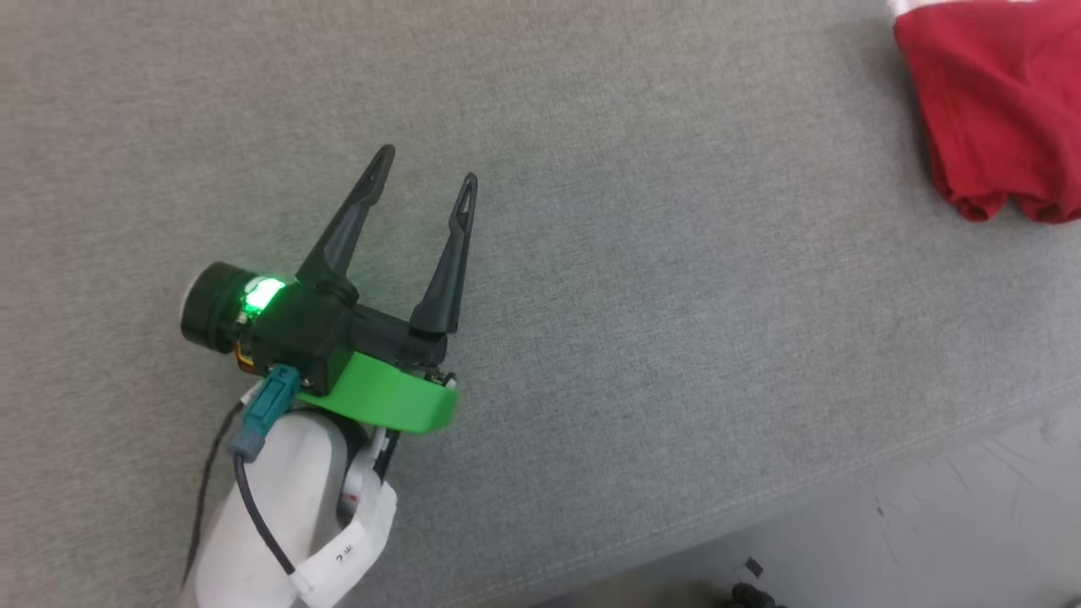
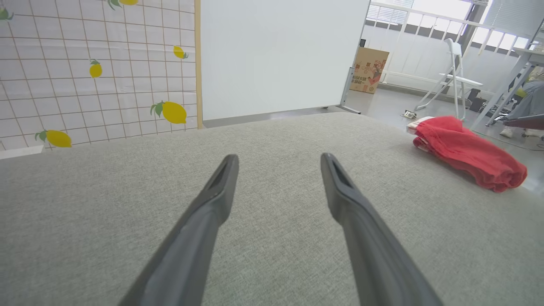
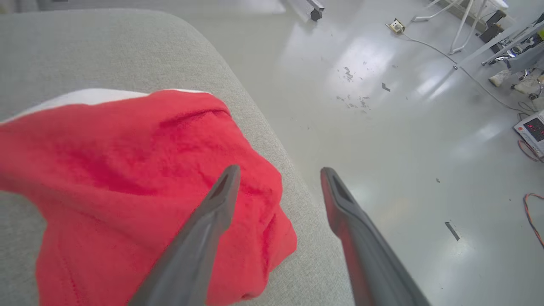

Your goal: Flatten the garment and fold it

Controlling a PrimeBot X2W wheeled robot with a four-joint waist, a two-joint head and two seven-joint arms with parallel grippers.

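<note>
The red shorts (image 1: 996,101) lie bunched at the far right of the grey cushion (image 1: 591,253), close to its edge, with a strip of white trim at the top. My left gripper (image 1: 426,165) is open over bare grey fabric, well to the left of the shorts. Its wrist view has the shorts (image 2: 465,151) off to the right, beyond the open left gripper (image 2: 278,159). My right gripper (image 3: 278,172) hovers open above the shorts (image 3: 127,170), one finger over the red cloth, the other over the cushion's edge and the floor. Nothing is held.
The cushion's front edge (image 1: 760,507) runs diagonally at lower right, with pale floor (image 1: 971,523) beyond. A lemon-print curtain (image 2: 97,68), a white panel (image 2: 280,55), a cardboard box (image 2: 369,70) and a folding chair (image 2: 454,72) stand past the cushion. Cables and a device (image 3: 531,127) lie on the floor.
</note>
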